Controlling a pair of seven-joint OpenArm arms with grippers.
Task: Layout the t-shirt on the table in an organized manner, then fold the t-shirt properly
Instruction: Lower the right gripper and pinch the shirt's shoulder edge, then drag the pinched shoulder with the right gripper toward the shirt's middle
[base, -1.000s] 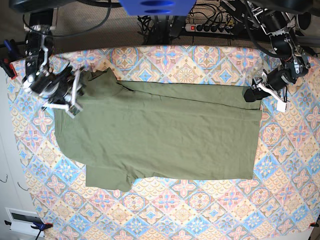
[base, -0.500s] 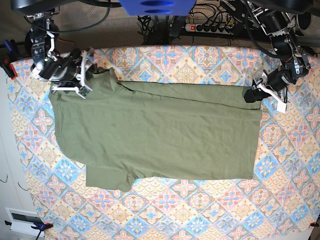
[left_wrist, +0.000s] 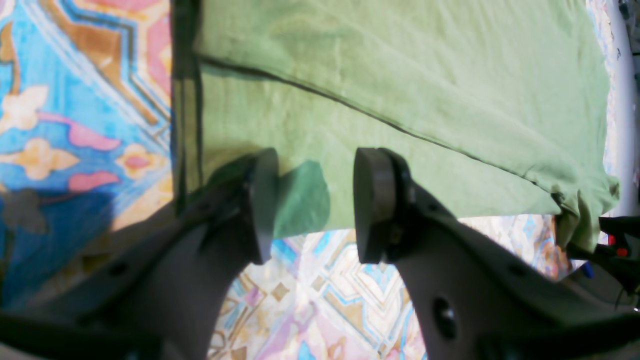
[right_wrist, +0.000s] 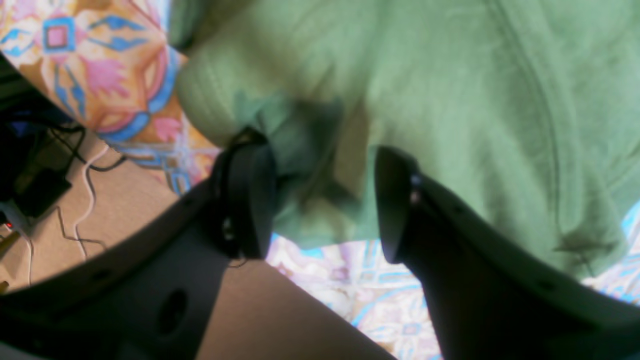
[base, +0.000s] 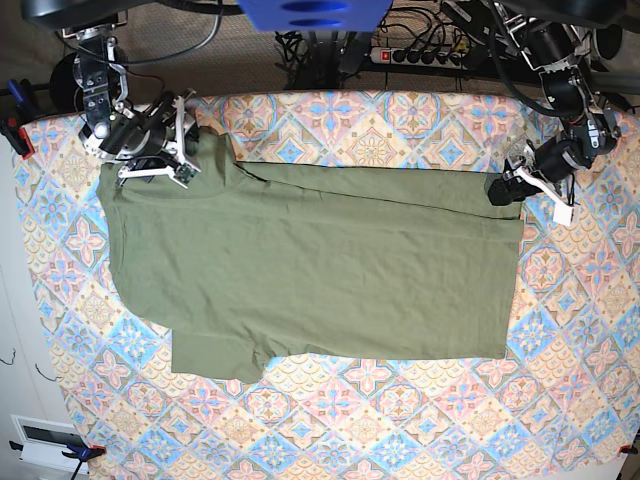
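The olive-green t-shirt (base: 320, 270) lies spread flat on the patterned table (base: 400, 420), with its neck end to the left and its hem to the right. My right gripper (base: 186, 145) hovers over the shirt's far left shoulder. In the right wrist view its jaws stand open (right_wrist: 320, 200) with a bunched fold of the t-shirt (right_wrist: 450, 100) lying in the gap. My left gripper (base: 505, 188) is at the far right hem corner. In the left wrist view it is open (left_wrist: 315, 205) just above the t-shirt (left_wrist: 400, 75), which lies flat beneath the pads.
Behind the table's far edge sit a power strip with cables (base: 420, 55) and the arms' blue mount (base: 315, 12). Black clamps (base: 15, 130) grip the left table edge. A white box (base: 45, 440) lies on the floor at bottom left.
My right gripper moved toward the table's far edge along the shirt's shoulder and its jaws opened, leaving the sleeve area lying flatter. The left arm stayed still.
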